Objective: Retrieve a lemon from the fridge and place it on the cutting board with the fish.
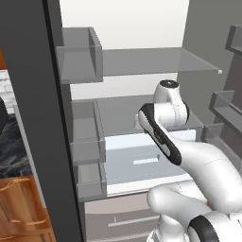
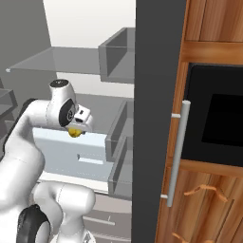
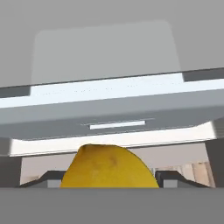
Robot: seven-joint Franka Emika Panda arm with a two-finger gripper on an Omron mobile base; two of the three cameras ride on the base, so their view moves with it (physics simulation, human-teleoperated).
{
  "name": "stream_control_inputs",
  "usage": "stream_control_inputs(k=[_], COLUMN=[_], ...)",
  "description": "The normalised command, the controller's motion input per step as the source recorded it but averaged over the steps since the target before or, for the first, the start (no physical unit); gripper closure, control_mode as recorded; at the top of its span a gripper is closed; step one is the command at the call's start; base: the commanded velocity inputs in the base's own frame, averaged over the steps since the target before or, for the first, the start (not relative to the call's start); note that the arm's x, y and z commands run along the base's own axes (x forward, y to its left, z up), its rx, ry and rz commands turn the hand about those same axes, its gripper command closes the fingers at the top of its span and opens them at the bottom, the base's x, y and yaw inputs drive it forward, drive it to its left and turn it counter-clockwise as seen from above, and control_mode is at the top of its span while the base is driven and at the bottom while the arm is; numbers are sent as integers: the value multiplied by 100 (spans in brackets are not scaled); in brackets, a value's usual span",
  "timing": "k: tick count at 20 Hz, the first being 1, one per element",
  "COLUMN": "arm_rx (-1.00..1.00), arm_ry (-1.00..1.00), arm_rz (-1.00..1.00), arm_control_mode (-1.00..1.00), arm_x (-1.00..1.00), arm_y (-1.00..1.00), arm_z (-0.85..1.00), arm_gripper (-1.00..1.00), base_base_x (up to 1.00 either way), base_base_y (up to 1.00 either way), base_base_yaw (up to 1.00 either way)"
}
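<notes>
While the fridge [image 1: 142,61] stands open, the gripper [image 2: 76,131] hangs just in front of the lower shelf [image 1: 137,160], fingers clamped on the lemon [image 3: 109,167], which sits lifted clear between them, apparently so it can be carried toward the cutting board.
</notes>
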Motion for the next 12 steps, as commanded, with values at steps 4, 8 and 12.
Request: stream_control_inputs(k=[4,8,12], arm_rx=[0,0,0], arm_ry=[0,0,-1], arm_rz=[0,0,0], arm_control_mode=[-100,-100,-100], arm_x=[-100,-100,-92], arm_y=[-16,-45,-27], arm_z=[46,47,42], arm_gripper=[100,100,100], base_base_x=[0,0,0], base_base_y=[0,0,0], base_base_yaw=[0,0,0])
